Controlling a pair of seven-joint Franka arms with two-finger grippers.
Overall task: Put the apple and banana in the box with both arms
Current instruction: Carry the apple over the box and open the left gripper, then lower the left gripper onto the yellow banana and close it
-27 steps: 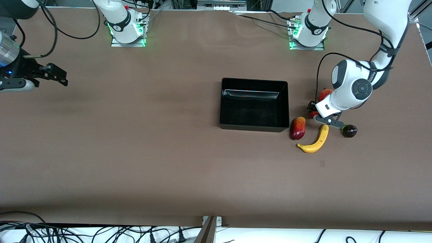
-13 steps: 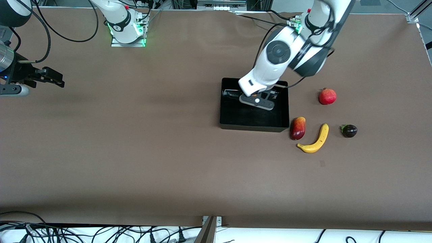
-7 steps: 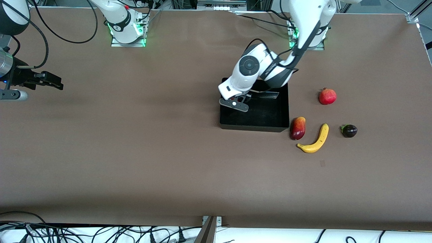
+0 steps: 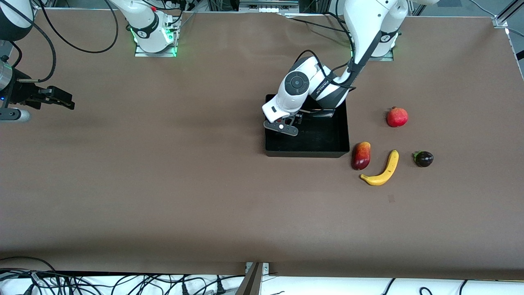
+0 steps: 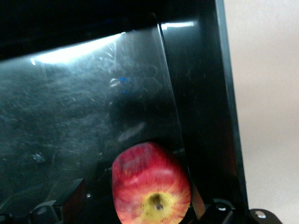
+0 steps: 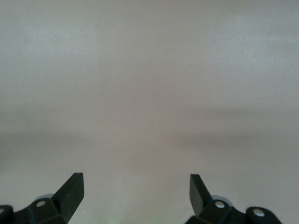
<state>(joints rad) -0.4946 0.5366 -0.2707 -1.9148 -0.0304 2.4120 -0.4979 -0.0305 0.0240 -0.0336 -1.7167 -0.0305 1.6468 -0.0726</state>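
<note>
Left pincer [image 4: 285, 123] in the box [image 4: 339, 141], apple [image 5: 150, 183] between its fingers.

Left pincer: low inside the box's corner toward the right arm's end; fingers spread to either side of the apple, whether they press it cannot be told; apple close against the glossy inner wall, rest of the box floor bare; left arm bent down steeply from its base over the box's rim. Banana [image 4: 383, 169]: on the worktop [image 4: 163, 176] outside the box toward the left arm's end, between a red-yellow mango-like fruit [image 4: 361, 155] and a dark purple fruit [image 4: 423, 158]; pomegranate [image 4: 397, 116] farther from the front camera. Right pincer [image 6: 135, 196]: released, fingers wide apart, waiting over bare worktop at the right arm's end.
</note>
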